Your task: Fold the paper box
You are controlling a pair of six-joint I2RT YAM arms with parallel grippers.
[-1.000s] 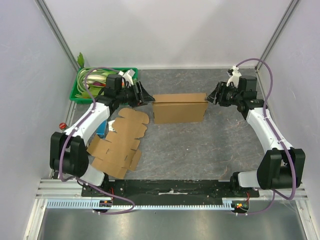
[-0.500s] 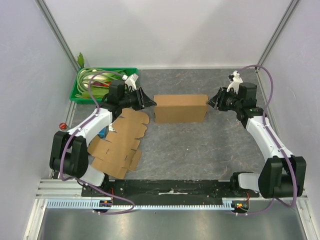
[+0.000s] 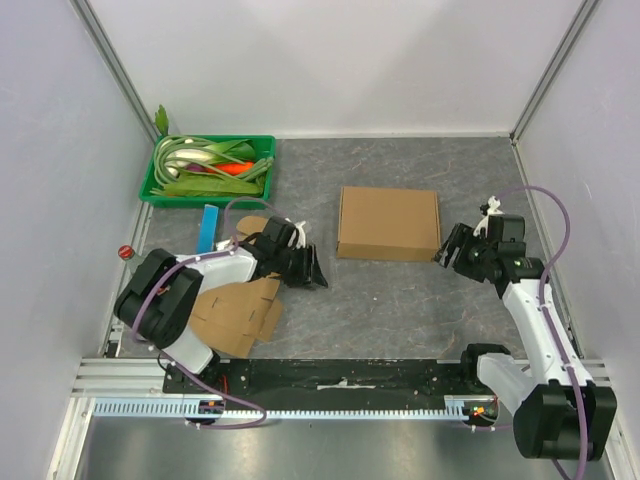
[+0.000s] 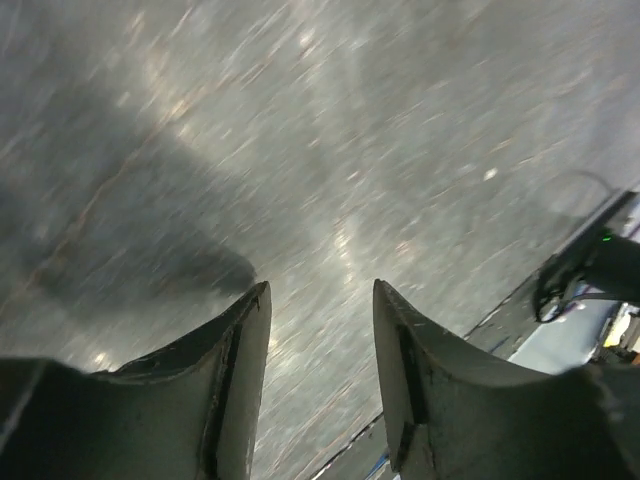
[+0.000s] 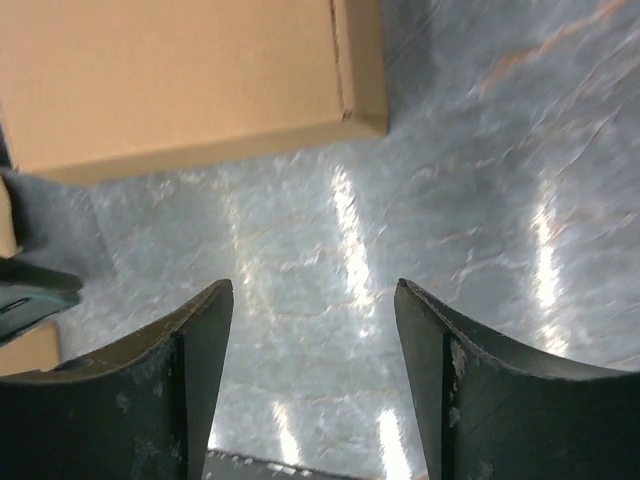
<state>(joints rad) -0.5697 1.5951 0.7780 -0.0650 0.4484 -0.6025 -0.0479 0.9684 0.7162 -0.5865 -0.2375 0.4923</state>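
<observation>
The folded brown paper box [image 3: 388, 222] lies closed and flat on the grey mat, right of centre; the right wrist view shows its near corner [image 5: 180, 80]. My left gripper [image 3: 312, 271] hovers low over bare mat left of the box, apart from it. Its jaws are open in the left wrist view [image 4: 320, 292], with nothing between them. My right gripper [image 3: 447, 251] sits just off the box's right near corner, not touching it. It too is open [image 5: 315, 292] over bare mat.
Flat unfolded cardboard blanks [image 3: 235, 310] lie under the left arm at the near left. A green basket [image 3: 262, 144] of vegetables stands at the back left, with a blue strip [image 3: 209, 228] in front of it. A bottle with a red cap [image 3: 125, 252] is at the left edge.
The box stood on its long side between both grippers; now it lies flat, a little to the right. Both arms have pulled back toward the near edge, away from it.
</observation>
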